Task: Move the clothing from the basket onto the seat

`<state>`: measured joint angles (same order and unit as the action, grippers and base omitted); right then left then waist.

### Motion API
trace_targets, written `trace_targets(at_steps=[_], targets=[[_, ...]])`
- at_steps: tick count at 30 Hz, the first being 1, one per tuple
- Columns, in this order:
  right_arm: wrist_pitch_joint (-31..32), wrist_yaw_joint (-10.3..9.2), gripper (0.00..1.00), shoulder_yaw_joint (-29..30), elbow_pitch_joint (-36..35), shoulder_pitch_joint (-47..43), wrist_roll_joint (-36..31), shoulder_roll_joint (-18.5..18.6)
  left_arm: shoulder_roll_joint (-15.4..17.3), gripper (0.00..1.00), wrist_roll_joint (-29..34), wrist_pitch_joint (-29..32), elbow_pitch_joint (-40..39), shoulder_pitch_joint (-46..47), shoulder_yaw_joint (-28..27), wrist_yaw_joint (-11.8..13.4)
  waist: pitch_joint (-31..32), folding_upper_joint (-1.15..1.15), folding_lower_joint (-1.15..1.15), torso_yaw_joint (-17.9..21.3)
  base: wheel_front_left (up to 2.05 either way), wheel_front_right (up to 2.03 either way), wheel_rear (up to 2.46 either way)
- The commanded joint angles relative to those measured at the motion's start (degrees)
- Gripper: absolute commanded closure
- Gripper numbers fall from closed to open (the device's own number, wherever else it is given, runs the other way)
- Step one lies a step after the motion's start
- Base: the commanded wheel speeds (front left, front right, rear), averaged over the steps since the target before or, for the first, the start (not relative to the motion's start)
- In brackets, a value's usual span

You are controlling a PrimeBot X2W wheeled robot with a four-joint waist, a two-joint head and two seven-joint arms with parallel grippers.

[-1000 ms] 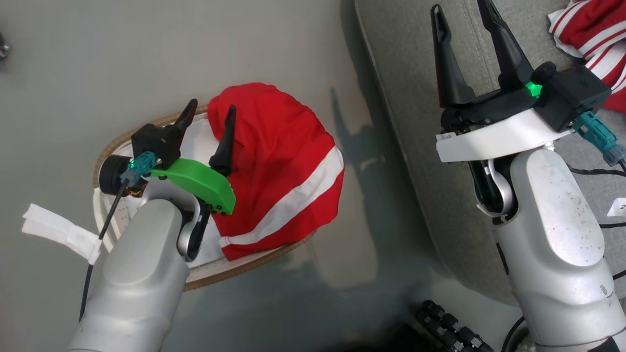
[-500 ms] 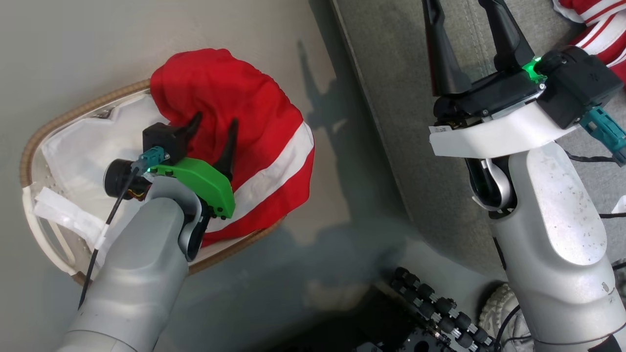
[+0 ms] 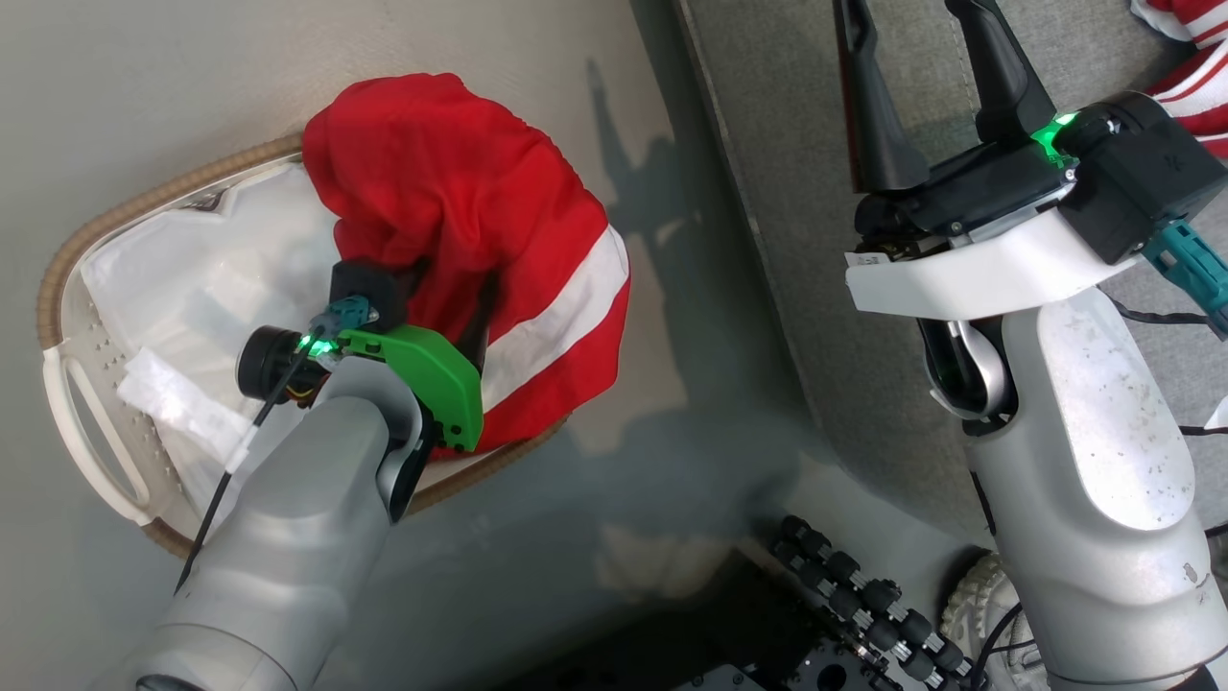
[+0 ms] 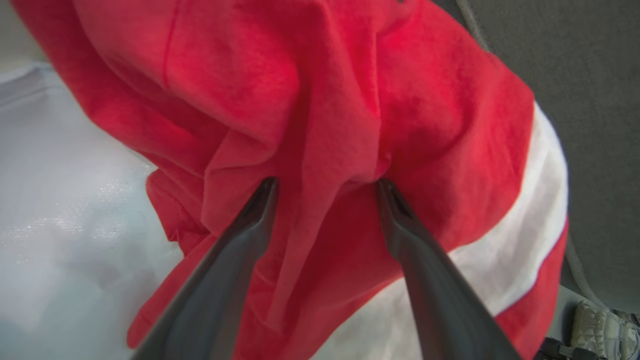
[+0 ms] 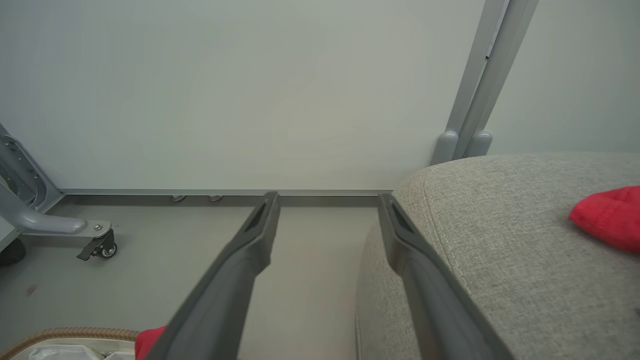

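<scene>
While heaped in the basket [image 3: 115, 230] and spilling over its rim, red piece [image 3: 460, 182] with white stripe not picked up yet | left end effector [image 4: 325, 182] spread wide, pushed into a fold, nothing pinched | right end effector [image 5: 327, 197] gaping too, above the seat [image 3: 796, 192] edge | striped jersey [image 3: 1185, 58] already on seat

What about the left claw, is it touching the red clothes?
Touching. The left wrist view shows the left gripper with both fingertips pushed into the red clothing, a fold bunched between them.
</scene>
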<state>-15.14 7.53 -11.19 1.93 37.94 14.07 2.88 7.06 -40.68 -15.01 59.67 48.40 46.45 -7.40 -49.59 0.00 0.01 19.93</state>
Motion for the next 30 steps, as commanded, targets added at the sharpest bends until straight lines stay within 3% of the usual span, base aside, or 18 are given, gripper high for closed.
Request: trace_targets(at_steps=[1, 7, 8, 9, 22, 30], targets=[[0.0, -0.08, 0.00, 0.2, -0.3, -0.7, -0.5, 0.1, 0.1, 0.00, -0.9, 0.4, 0.8, 1.4, 1.1, -0.1, 0.0, 0.00, -0.01, -0.1, 0.00, 0.00, 0.00], [0.0, -0.08, 0.00, 0.2, -0.4, -1.0, -1.1, 0.1, -0.4, 0.00, -3.4, 1.3, 3.0, 3.2, 5.3, -0.1, 0.2, 0.00, -0.01, -0.5, 0.00, 0.00, 0.00], [0.0, -0.08, 0.00, 0.2, -0.4, -1.0, -1.2, 0.1, -0.4, 0.27, -3.8, 1.4, 3.2, 3.4, 5.8, -0.1, 0.3, 0.00, -0.01, -0.5, 0.00, 0.00, 0.00], [0.0, -0.08, 0.00, 0.2, -0.3, -1.0, -1.3, 0.1, -0.5, 1.00, -4.8, 1.7, 3.1, 3.5, 7.1, -0.1, 0.4, 0.00, -0.01, -0.5, 0.00, 0.00, 0.00], [0.0, -0.08, 0.00, -0.9, 2.9, 0.6, -0.6, 0.1, 3.7, 1.00, -10.5, -0.2, 0.2, 1.0, 10.5, -0.1, 4.9, 0.00, -0.01, -0.3, 0.00, 0.00, 0.00], [0.0, -0.08, 0.00, -0.3, 6.6, -1.7, -2.3, 0.2, 4.5, 1.00, -8.3, -0.2, -6.7, -4.7, 6.6, -0.1, 13.2, 0.00, -0.01, -3.5, 0.00, 0.00, 0.00]])
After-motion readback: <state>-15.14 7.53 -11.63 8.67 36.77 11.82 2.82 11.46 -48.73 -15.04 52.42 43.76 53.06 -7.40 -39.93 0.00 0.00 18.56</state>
